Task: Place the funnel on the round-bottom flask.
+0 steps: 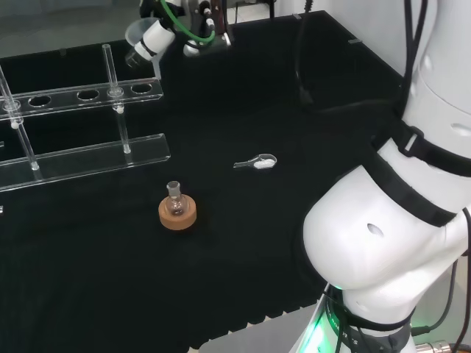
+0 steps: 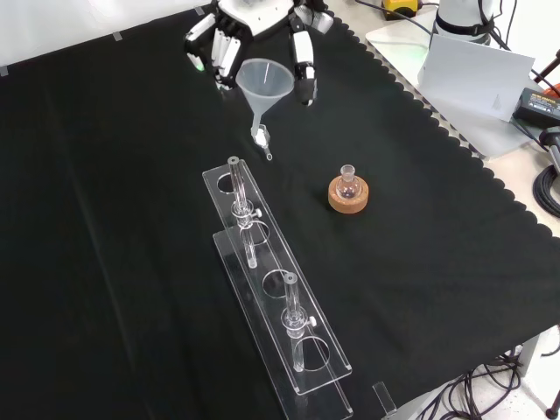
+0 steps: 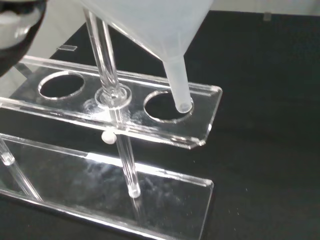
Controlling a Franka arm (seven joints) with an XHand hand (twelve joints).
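Observation:
The hand (image 2: 254, 17) hangs above the cloth's far edge in the front view, fingers curled on the rim of a translucent funnel (image 2: 264, 81) held upright with its stem down. In the head view the hand (image 1: 158, 35) and funnel (image 1: 138, 33) are at the top, over the rack's right end. The wrist view has the funnel's stem (image 3: 179, 85) just above the rack's end hole. A small round-bottom flask (image 2: 348, 180) stands upright on a cork ring (image 2: 348, 199) mid-cloth, well apart from the hand; in the head view the flask (image 1: 174, 193) is nearer the arm's base.
A clear test tube rack (image 2: 302, 346) with glass tubes (image 2: 241, 206) in it runs from the funnel toward the front view's near edge. A small clear spoon (image 1: 256, 163) lies on the cloth right of the flask in the head view. The arm's white links (image 1: 383, 220) stand at the right.

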